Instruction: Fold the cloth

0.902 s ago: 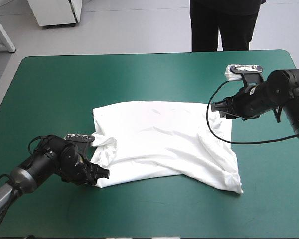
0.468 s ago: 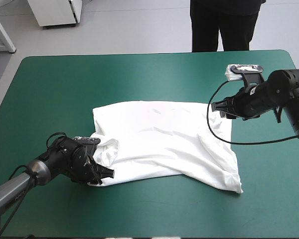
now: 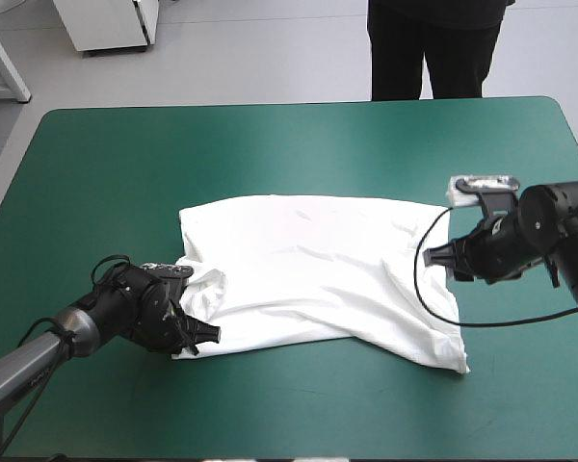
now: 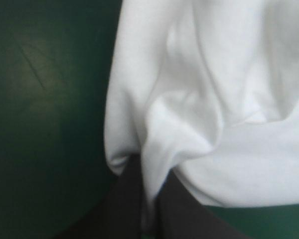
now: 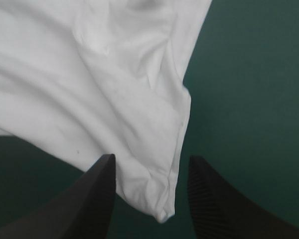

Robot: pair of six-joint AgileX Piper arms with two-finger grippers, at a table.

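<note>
The white T-shirt (image 3: pixel 318 269) lies spread and wrinkled in the middle of the teal-green table (image 3: pixel 125 164). At its near left corner my left gripper (image 3: pixel 204 334) is low on the cover. In the left wrist view the black fingers meet in a point (image 4: pixel 148 219) with a fold of the T-shirt (image 4: pixel 214 99) pinched between them. My right gripper (image 3: pixel 441 258) hovers at the shirt's right edge, about midway along it. In the right wrist view its fingers stand apart (image 5: pixel 152 158), and a corner of the T-shirt (image 5: pixel 89 74) lies between and ahead of them.
Bare teal-green cover surrounds the shirt on all sides, widest toward the far edge and the left edge (image 3: pixel 39 192). The near right corner of the shirt (image 3: pixel 458 364) lies flat on the cover, nearer the front than my right gripper.
My left gripper came down at the shirt's near left corner and shut on it. My right arm moved toward the near edge along the shirt's right side, fingers still apart.
</note>
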